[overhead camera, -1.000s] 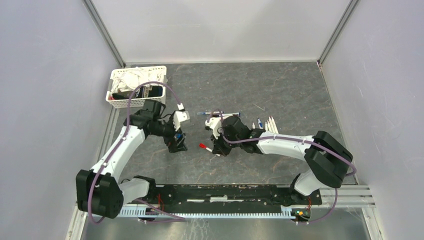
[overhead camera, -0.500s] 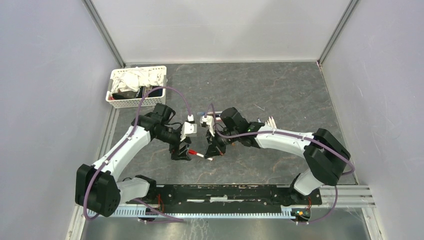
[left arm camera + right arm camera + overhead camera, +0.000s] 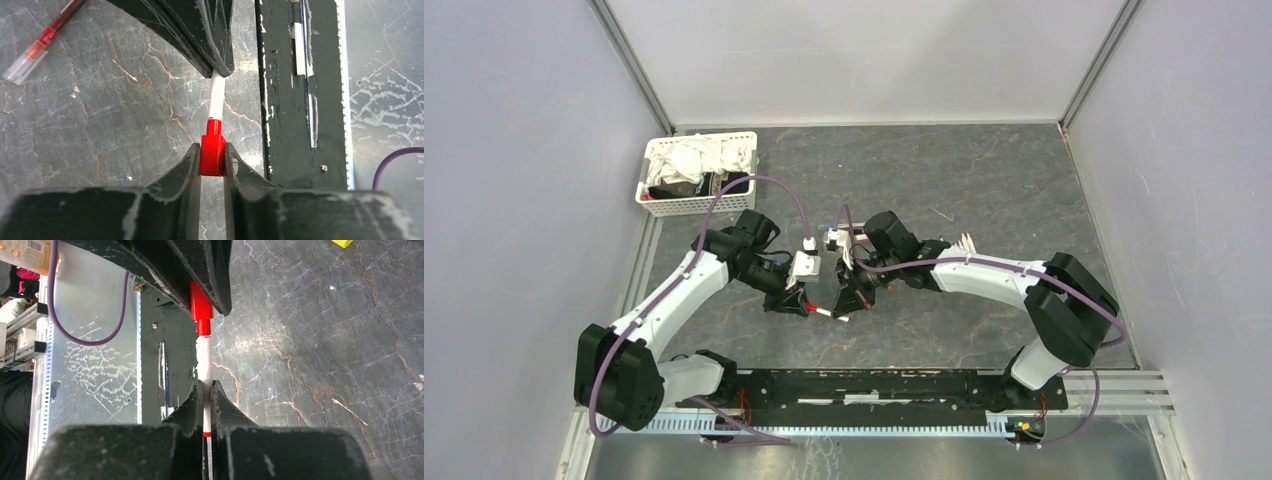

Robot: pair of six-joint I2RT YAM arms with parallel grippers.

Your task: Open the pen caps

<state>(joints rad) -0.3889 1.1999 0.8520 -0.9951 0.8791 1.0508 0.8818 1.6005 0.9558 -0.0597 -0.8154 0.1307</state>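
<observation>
A pen with a white barrel [image 3: 216, 97] and a red pen cap [image 3: 212, 152] is held above the table between both arms [image 3: 824, 311]. My left gripper [image 3: 212, 160] is shut on the red cap, with a pad pressed against each side. My right gripper [image 3: 205, 395] is shut on the white barrel [image 3: 205, 365], just ahead of a thin red ring. The cap [image 3: 200, 305] sits on the barrel. In the top view the left gripper [image 3: 802, 303] and right gripper [image 3: 852, 300] face each other, close together.
A red pen with a clear end [image 3: 42, 42] lies on the table. Several white pens [image 3: 967, 243] lie behind the right arm. A yellow cap [image 3: 342, 242] lies off to the side. A white basket of cloths [image 3: 696, 172] stands at the back left. The black rail [image 3: 874, 385] runs along the near edge.
My left arm swung right to the pen in the right gripper, and its jaws went from wide open to shut on the red cap. The right gripper shifted slightly with the pen.
</observation>
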